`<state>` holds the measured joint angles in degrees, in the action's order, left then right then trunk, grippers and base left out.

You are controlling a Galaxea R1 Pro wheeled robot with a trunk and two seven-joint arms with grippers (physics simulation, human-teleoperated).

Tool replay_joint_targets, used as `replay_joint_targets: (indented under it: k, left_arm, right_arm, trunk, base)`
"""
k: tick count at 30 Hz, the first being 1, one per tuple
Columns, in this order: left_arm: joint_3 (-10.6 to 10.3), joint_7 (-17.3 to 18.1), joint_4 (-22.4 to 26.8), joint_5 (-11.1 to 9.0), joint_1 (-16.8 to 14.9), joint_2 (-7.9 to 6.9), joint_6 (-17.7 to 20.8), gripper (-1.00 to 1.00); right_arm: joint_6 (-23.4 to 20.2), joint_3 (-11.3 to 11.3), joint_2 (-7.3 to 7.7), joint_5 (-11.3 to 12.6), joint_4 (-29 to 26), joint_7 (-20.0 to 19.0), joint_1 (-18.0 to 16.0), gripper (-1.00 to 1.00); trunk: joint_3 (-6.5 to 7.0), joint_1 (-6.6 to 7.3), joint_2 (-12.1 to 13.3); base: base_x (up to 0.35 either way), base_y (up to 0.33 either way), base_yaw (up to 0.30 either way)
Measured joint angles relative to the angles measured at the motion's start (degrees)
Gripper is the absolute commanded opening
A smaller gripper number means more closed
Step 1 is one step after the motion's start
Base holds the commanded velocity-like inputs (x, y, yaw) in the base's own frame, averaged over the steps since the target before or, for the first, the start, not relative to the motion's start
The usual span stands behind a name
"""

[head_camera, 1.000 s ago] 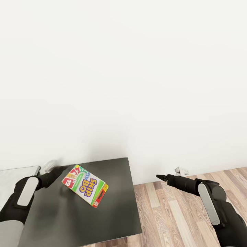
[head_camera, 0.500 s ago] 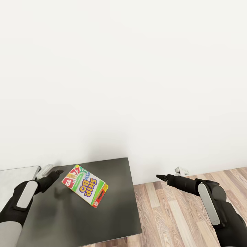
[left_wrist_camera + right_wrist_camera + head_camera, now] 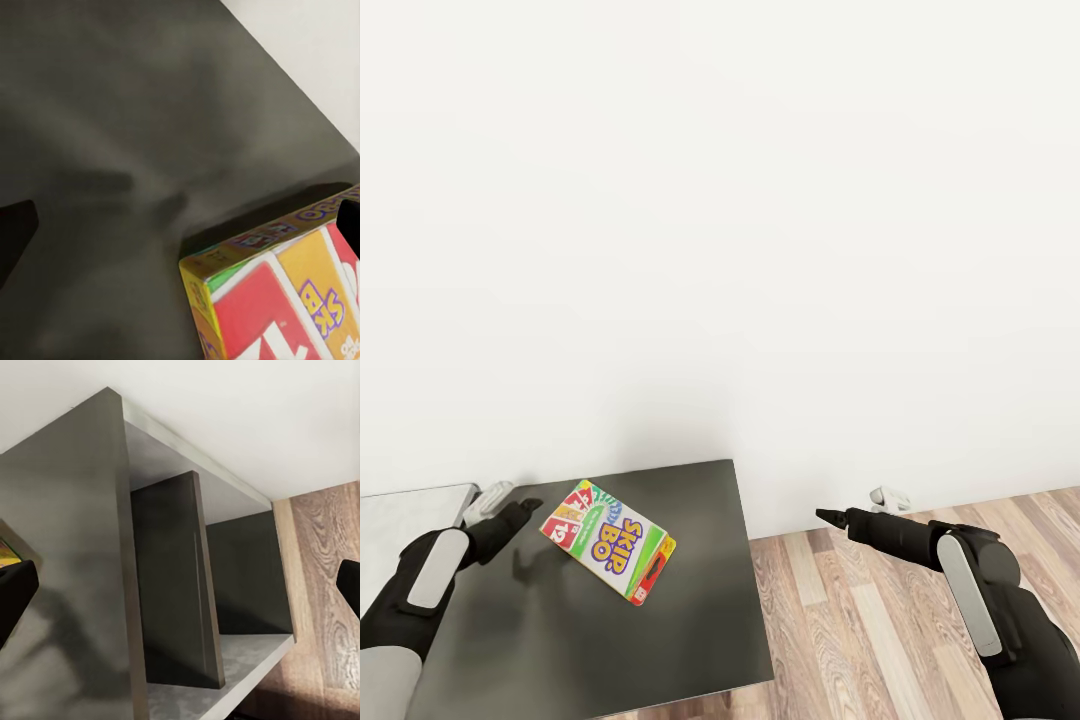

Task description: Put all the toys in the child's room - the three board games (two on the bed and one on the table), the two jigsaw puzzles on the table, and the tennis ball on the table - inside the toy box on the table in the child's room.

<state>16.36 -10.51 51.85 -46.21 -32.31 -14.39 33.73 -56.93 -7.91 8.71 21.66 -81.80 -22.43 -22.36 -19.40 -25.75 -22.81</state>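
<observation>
Skip-Bo box (image 3: 608,541) lies on the cabinet top (image 3: 690,610) at lower left, left gripper (image 3: 520,508) just left of it, right gripper (image 3: 830,517) over the floor (image 3: 860,620) at lower right.

Head camera looks down; both wrist cameras closely face the dark cabinet (image 3: 660,640).

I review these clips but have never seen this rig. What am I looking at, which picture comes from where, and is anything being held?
A simulated two-armed robot. The wide picture comes from its head, looking down. The left hand hangs beside the Skip-Bo box, which lies flat on the dark cabinet top; nothing is held. The right hand is over the wood floor, also empty. The other two pictures come from cameras on each wrist: the left shows the box's corner close up, the right the cabinet's open shelves.
</observation>
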Motion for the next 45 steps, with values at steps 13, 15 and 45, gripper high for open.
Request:
replay_joint_targets:
  k: [13, 15, 45]
  left_arm:
    - [-0.1, 0.0, -0.2, 0.0, 0.0, -0.02, -0.1, 1.0]
    - [-0.1, 0.0, -0.3, 0.1, 0.0, -0.02, -0.1, 1.0]
    - [-0.1, 0.2, -3.8, -0.1, 0.0, -0.03, -0.2, 1.0]
  right_arm:
    - [0.0, 0.0, 0.0, 0.1, -0.1, -0.2, 0.0, 1.0]
    - [0.0, 0.0, 0.0, 0.1, -0.1, -0.2, 0.0, 1.0]
    - [0.0, 0.0, 0.0, 0.1, -0.1, -0.1, 0.0, 1.0]
  trunk:
    - [0.0, 0.0, 0.0]
    - [0.0, 0.0, 0.0]
    - [0.28, 0.0, 0.0]
  base:
    - [0.0, 0.0, -0.015]
    - [0.0, 0.0, -0.126]
    - [0.0, 0.0, -0.123]
